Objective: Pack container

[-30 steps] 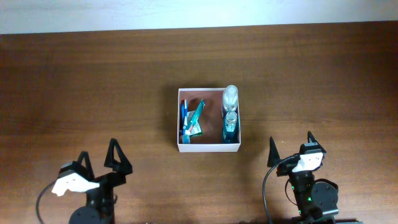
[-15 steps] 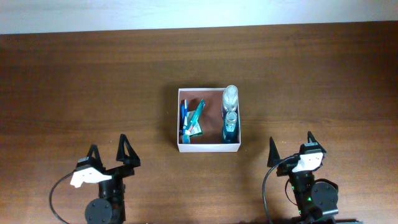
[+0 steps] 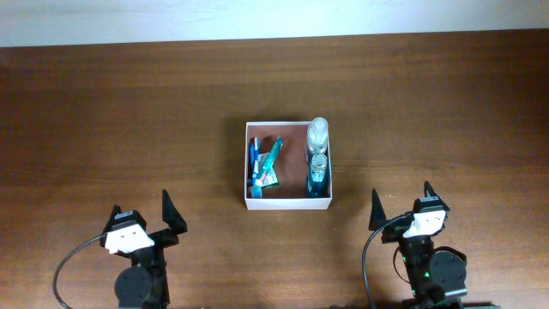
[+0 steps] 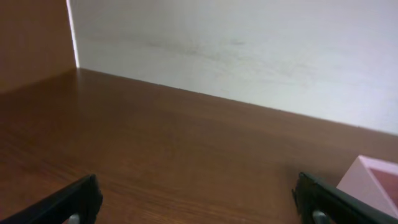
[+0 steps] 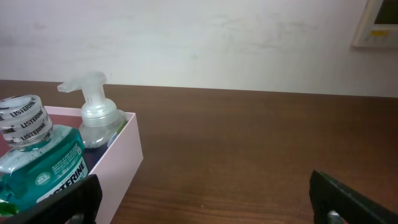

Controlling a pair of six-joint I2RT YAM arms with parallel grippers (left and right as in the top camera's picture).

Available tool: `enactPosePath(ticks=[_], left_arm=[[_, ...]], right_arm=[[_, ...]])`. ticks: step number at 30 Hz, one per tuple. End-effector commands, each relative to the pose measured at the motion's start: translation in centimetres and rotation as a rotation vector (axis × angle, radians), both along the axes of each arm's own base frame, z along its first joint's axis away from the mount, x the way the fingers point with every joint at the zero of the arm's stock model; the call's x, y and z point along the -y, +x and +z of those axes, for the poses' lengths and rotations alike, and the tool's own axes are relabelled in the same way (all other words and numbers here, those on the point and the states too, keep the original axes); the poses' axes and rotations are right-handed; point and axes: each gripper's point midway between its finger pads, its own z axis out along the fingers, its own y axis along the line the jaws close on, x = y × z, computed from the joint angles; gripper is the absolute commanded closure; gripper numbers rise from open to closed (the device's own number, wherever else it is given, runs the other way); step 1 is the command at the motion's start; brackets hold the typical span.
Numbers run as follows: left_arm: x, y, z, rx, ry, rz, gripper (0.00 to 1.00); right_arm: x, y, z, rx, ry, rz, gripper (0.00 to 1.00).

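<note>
Though thin cardboard, probably stiff, light, crushable: pinch container [image 3: 287, 203] by front wall, middle of desk [image 3: 129, 112]. Noted left gripper [image 3: 141, 204], right gripper [image 3: 401, 192] spread apart, empty.

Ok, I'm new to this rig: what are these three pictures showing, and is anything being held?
Two robot arms stand at a wooden table. One picture looks straight down from above; the other two come from a camera on each wrist, with that arm's black fingers at the bottom corners. The left gripper and right gripper sit at the near edge, both open and empty. In the middle is the container, a shallow white box. On its right-arm side stand a clear pump bottle and a teal mouthwash bottle; a green packet and a blue item lie on the other side.
</note>
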Motion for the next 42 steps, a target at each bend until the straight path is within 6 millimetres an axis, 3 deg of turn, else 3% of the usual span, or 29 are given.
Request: enactPosePath(ticks=[1, 7, 14, 18, 42], left_arm=[[0.4, 0.1, -0.2, -0.023, 0.089, -0.029, 0.01], [2.4, 0.3, -0.5, -0.039, 0.146, -0.154, 0.01], [2.8, 0.4, -0.5, -0.042, 0.175, -0.172, 0.01], [4.3, 0.4, -0.5, -0.036, 0.176, -0.233, 0.01], [4.2, 0.4, -0.5, -0.036, 0.176, -0.230, 0.01]], right_arm=[[0.2, 0.0, -0.3, -0.001, -0.006, -0.007, 0.02], [0.2, 0.0, -0.3, -0.001, -0.006, -0.007, 0.01], [0.2, 0.0, -0.3, -0.001, -0.006, -0.007, 0.02], [0.2, 0.0, -0.3, -0.001, -0.006, -0.007, 0.02], [0.2, 0.0, -0.3, -0.001, -0.006, -0.007, 0.02]])
